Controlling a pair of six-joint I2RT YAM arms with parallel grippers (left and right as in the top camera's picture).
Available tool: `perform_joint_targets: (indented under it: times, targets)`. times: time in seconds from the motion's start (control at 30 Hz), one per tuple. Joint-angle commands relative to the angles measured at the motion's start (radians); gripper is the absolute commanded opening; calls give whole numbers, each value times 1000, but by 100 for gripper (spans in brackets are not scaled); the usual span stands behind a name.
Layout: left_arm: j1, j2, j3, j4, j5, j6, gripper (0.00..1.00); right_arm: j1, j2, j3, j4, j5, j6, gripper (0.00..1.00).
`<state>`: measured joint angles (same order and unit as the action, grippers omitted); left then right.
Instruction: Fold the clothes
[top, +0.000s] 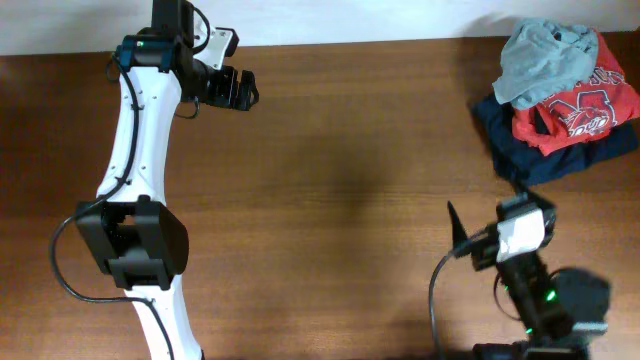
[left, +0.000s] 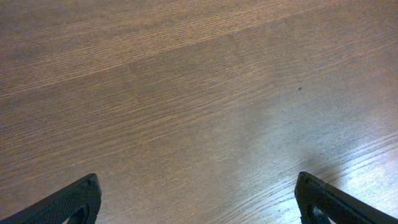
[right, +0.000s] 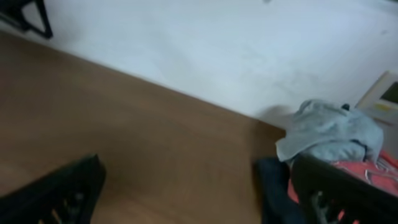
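The right gripper (top: 497, 215) stands with its jaws wide apart and nothing between them. It sits high over the table (top: 340, 180) near the right front and points toward the far edge. In the right wrist view its two dark fingers (right: 62, 193) frame bare wood, and the white wall (right: 186, 50) rises behind.

Just ahead of it, on its right, lies a pile of clothes at the far right corner of the table. A navy garment (top: 540, 150) is at the bottom, and its near edge lies close to the gripper. The two do not touch. A red shirt (top: 580, 110) with white lettering lies on the navy one.

The T-shirt (top: 540, 55), pale grey-green and crumpled, sits on top of the pile at its far left part, draped partly over the red shirt. It is unfolded and apart from the right gripper, beyond the navy garment. In the right wrist view it shows above the right finger, bunched against the wall.

The left gripper (top: 237, 88) is also spread wide and empty, over bare wood near the far left edge. It is well apart from the T-shirt, right across the table.
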<state>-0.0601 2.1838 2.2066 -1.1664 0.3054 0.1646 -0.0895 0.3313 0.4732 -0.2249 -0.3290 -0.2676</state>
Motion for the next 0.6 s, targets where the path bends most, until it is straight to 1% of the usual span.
perform_joint_targets:
  times: [0.0,0.1,0.27,0.33,0.57]
  targets:
    - [-3,10,0,-1,1,9,99,-23,-131,-163,71,13,72,99]
    - [-3,10,0,-1,1,9,99,-23,-226,-279,84,13,82,98]
    - [-3,10,0,-1,1,9,99,-23,-317,-411,84,31,166,98]
    - [-3,10,0,-1,1,9,99,-23,-328,-435,95,35,195,98]
    - [-3,10,0,-1,1,9,99,-23,-328,-438,102,68,195,99]
